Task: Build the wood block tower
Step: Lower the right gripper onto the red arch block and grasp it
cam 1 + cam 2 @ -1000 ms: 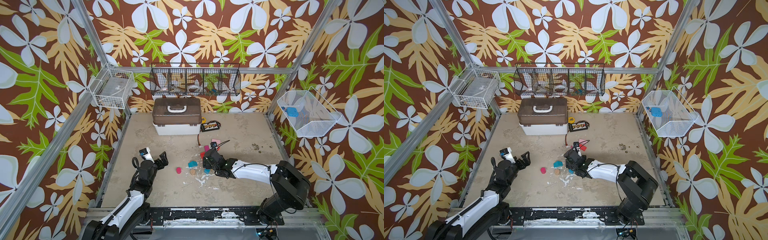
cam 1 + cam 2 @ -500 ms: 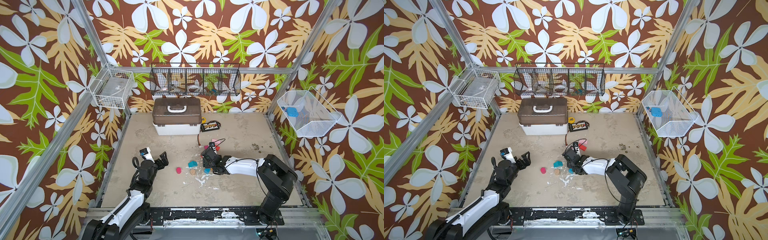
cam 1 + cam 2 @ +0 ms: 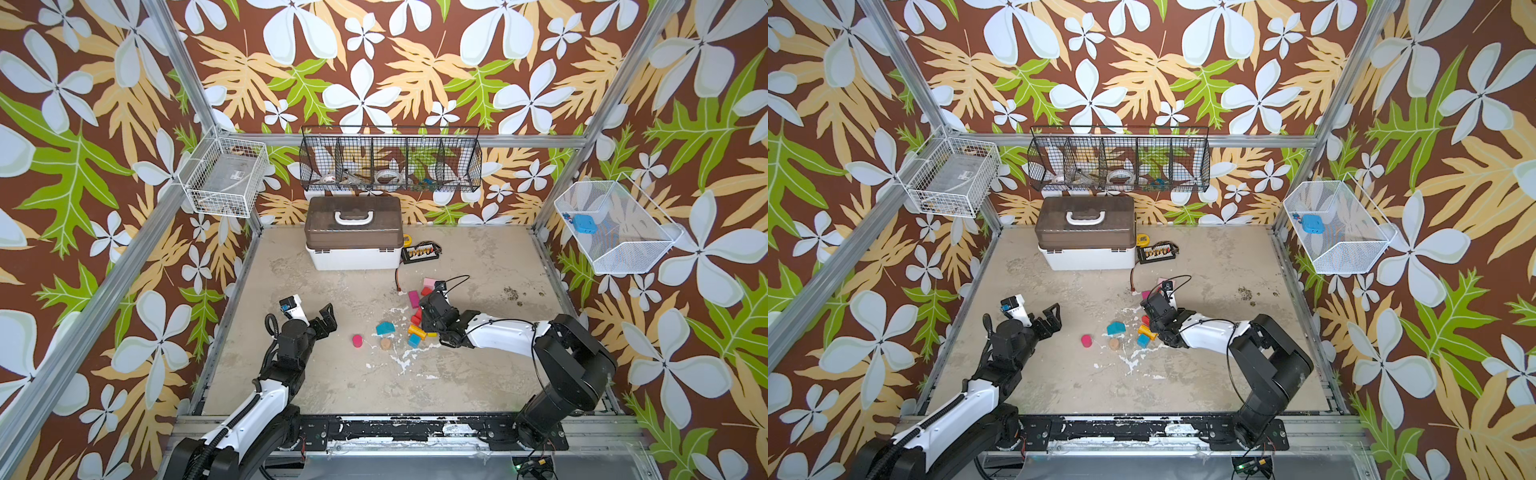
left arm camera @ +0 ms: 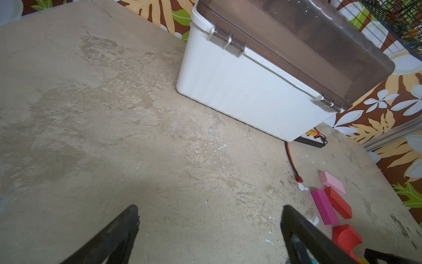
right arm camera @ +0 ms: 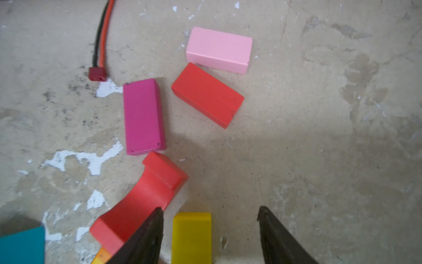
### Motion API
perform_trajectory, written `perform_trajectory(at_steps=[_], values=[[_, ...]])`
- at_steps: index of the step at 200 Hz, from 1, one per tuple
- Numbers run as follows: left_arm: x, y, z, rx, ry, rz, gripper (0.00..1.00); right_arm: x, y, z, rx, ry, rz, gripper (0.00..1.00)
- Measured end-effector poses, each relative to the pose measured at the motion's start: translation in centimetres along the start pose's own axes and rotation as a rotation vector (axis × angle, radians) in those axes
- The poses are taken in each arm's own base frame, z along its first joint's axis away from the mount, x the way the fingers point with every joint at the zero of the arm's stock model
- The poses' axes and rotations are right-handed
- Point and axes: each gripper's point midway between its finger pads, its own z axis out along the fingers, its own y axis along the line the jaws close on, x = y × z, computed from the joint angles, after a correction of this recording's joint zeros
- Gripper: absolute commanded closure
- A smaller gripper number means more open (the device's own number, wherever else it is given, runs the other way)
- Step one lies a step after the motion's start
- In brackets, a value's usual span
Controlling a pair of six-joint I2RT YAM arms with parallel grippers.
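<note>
Zero wood blocks [image 3: 413,299] are stacked — no tower yet on the desk [image 3: 332,386] before the toolbox [image 3: 353,245]. Left arm [image 3: 291,345] hangs aside, jaws wide and empty, leaving room; right arm [image 3: 490,334] reaches low, jaws half-open astride the yellow bar [image 5: 191,237], unclamped, probably to lift it. Other pieces lie flat nearby.

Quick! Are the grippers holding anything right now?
Left gripper: open, empty.
Right gripper: open around the yellow block, not gripping it yet.
</note>
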Motion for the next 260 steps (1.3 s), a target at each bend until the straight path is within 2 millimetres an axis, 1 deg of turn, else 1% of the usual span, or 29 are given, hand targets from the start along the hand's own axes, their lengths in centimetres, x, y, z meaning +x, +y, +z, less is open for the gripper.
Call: perform_trajectory(at_steps=[15,37,75,92,105,115,129,145,164,173,183,197,223,235,260], values=[[0.0,-0.1,0.0,0.003,0.001,0.003,0.02,-0.6,0.4,-0.4,-0.026,-0.015,0.005,0.34],[0.0,-0.7,0.0,0.037,0.003,0.017,0.0,-0.9,0.8,-0.4,-0.041,-0.018,-0.011,0.35],[0.2,-1.9,-0.2,0.101,0.017,0.035,0.0,-1.6,2.0,0.7,-0.048,-0.015,-0.066,0.4],[0.0,-2.9,-0.2,0.136,0.041,0.01,0.0,-1.9,2.5,1.1,-0.058,-0.011,-0.087,0.44],[0.1,-3.9,-0.3,0.183,0.069,-0.043,0.0,-2.1,2.6,1.6,-0.057,-0.007,-0.098,0.47],[0.7,-4.8,-0.5,0.232,0.116,-0.088,0.0,-2.1,2.7,1.9,-0.062,-0.003,-0.104,0.49],[1.0,-6.6,-0.8,0.305,0.187,-0.165,0.0,-2.0,3.0,2.1,-0.073,0.006,-0.128,0.52],[0.4,-9.1,-1.4,0.41,0.243,-0.274,0.0,-2.0,3.2,2.1,-0.082,0.009,-0.143,0.55],[0.1,-11.3,-1.9,0.496,0.322,-0.388,0.0,-2.0,3.2,2.0,-0.093,0.01,-0.158,0.57],[-0.8,-12.3,-2.0,0.527,0.33,-0.409,0.0,-2.1,3.2,1.8,-0.098,0.007,-0.162,0.58],[-1.9,-12.9,-2.1,0.54,0.306,-0.406,0.0,-2.3,3.2,1.5,-0.102,0.001,-0.164,0.59],[-3.0,-12.4,-2.0,0.522,0.229,-0.361,0.0,-2.5,3.2,1.2,-0.108,-0.007,-0.163,0.59],[-2.7,-9.6,-1.7,0.418,0.137,-0.294,0.0,-2.2,3.2,1.2,-0.121,0.0,-0.165,0.6],[-3.1,-9.1,-1.8,0.404,0.097,-0.262,0.0,-2.0,3.2,1.4,-0.124,0.007,-0.167,0.6],[-3.0,-8.6,-1.6,0.381,0.079,-0.22,0.0,-1.6,3.4,2.0,-0.128,0.022,-0.178,0.6]])
